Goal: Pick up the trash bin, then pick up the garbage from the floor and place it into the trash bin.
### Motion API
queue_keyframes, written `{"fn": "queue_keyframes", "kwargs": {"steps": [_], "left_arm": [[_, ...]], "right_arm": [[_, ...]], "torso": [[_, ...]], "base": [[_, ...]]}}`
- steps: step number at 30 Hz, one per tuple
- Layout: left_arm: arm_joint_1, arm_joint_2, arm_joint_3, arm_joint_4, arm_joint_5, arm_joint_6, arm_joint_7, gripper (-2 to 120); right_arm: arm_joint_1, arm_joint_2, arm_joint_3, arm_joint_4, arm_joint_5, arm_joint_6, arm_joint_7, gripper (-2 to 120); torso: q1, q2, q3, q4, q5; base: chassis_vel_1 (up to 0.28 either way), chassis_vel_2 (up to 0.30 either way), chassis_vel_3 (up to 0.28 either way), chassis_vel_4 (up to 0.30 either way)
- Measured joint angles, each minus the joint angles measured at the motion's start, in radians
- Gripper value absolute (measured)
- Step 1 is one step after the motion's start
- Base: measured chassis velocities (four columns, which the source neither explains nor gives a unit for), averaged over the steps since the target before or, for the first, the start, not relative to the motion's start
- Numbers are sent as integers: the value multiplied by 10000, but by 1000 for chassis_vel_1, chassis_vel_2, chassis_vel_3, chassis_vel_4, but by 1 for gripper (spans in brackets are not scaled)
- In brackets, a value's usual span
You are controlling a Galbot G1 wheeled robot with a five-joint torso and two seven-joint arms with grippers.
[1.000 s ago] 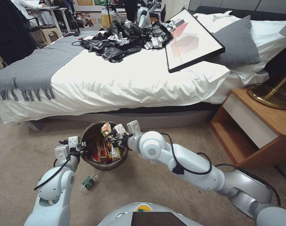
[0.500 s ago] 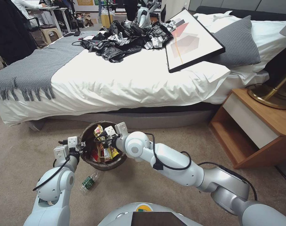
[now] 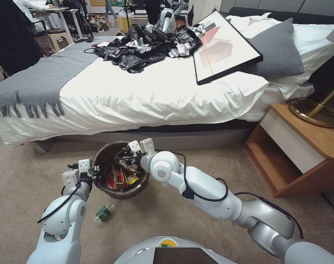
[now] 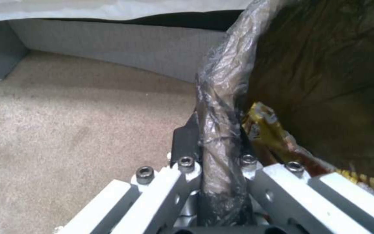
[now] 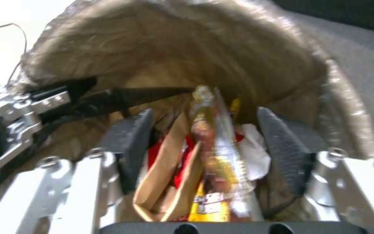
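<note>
The trash bin (image 3: pixel 128 193), round with a dark bag folded over its rim, hangs just above the carpet by the bed. My left gripper (image 3: pixel 92 171) is shut on its left rim (image 4: pixel 221 130). My right gripper (image 3: pixel 122 156) hovers open over the bin's mouth, and its pads (image 5: pixel 128 143) stand wide apart. A yellow snack wrapper (image 5: pixel 215 156) lies loose between them, on top of a tan paper bag (image 5: pixel 169 182) and red-and-white scraps. From the head camera this garbage (image 3: pixel 119 179) shows inside the bin. A clear green-labelled bottle (image 3: pixel 104 212) lies on the floor beside my left arm.
The bed's grey base (image 3: pixel 181 137) runs just behind the bin. A wooden nightstand (image 3: pixel 302 146) with a brass lamp base (image 3: pixel 313 113) stands to the right. Black bags (image 3: pixel 145 46) and a framed picture (image 3: pixel 222 46) lie on the bed. Open carpet lies in front.
My right gripper carried the yellow wrapper down into the bin and let go; the wrapper now rests among the other litter. The left gripper and bin stayed put.
</note>
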Motion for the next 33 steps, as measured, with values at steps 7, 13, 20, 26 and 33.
{"fn": "queue_keyframes", "kwargs": {"steps": [7, 13, 20, 26, 33], "left_arm": [[2, 10, 2, 0, -12, -1, 0, 0], [14, 16, 3, -38, -26, 0, -5, 0], [6, 0, -31, -61, -32, -1, -10, 0], [39, 2, -62, -97, -23, -9, -8, 0], [84, 40, -151, -135, -59, -20, -1, 0]], "right_arm": [[-80, -105, 67, 16, -255, 135, -48, 87], [-264, -265, 257, 238, -682, 445, -187, 100], [-1181, -1280, 1544, 1664, -3378, 1320, -714, 100], [-2830, -2149, 3063, 3154, -5176, 1810, -892, 100], [-4721, -2893, 6054, 4257, -6290, 2586, -1294, 100]], "torso": [[0, 0, 0, 1, 0], [0, 0, 0, 3, 0], [0, 0, 0, 2, 1], [0, 0, -1, 3, 0], [0, 1, -1, 2, 2]], "base": [[0, 0, 0, 0], [0, 0, 0, 0], [0, 0, 0, 0], [0, 0, 0, 0], [0, 0, 0, 0]]}}
